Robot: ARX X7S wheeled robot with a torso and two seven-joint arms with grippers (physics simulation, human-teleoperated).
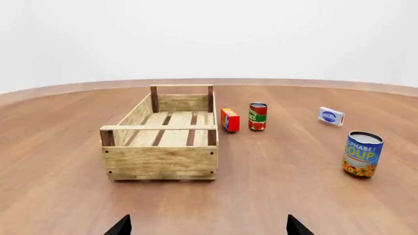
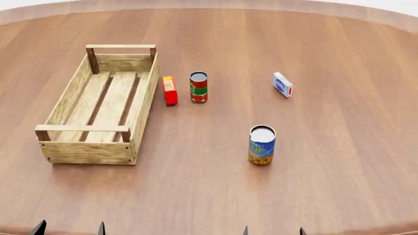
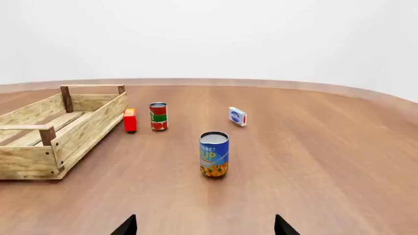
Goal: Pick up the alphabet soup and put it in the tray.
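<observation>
While upright, alphabet soup (image 2: 262, 145) looks blue-labelled.

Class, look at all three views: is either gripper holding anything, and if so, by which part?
Nothing is held. Both the left gripper and the right gripper are open and hold nothing, and the soup can stands untouched on the table.

The worktop (image 2: 339, 161) is a broad, round-edged surface of reddish-brown wood grain. Five things rest directly on it. The tray (image 2: 98, 105) sits toward 10 o'clock, lying lengthwise front to back. Just beside its far right side stands a small red box (image 2: 170, 90), with a red-and-green can (image 2: 198, 86) upright close by at 12 o'clock. A white-and-blue box (image 2: 283, 84) lies toward 1 o'clock. The alphabet soup (image 2: 262, 145) stands upright nearest the front, apart from the rest.
</observation>
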